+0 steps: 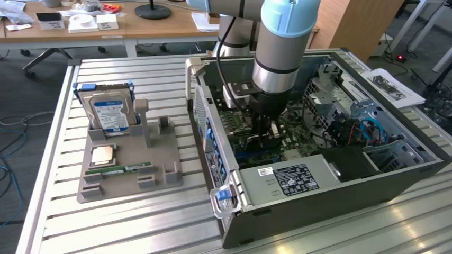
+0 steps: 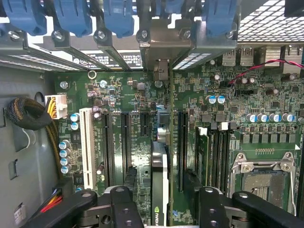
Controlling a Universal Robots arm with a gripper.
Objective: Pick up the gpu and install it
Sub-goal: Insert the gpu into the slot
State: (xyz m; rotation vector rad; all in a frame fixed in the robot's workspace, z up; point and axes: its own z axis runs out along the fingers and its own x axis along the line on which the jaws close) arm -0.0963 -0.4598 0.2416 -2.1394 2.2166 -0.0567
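The gpu (image 2: pixel 159 156) stands on edge in a slot of the green motherboard (image 2: pixel 266 95), its dark face edge-on and its silver bracket up against the case's rear wall. My gripper (image 2: pixel 160 178) straddles the card. Its black fingers (image 2: pixel 130 180) stand apart from the card on both sides, so it is open and holds nothing. In the exterior view the arm reaches straight down into the open computer case (image 1: pixel 395 174), with the gripper (image 1: pixel 267 136) low over the board.
A grey tray (image 1: pixel 162 182) at the exterior view's left carries a hard drive (image 1: pixel 109 108), a CPU (image 1: pixel 104 154) and a RAM stick (image 1: pixel 120 170). Blue slot clips (image 2: pixel 71 16) line the case rear. A black cable bundle (image 2: pixel 23 114) and the power supply (image 1: pixel 297 177) crowd the case.
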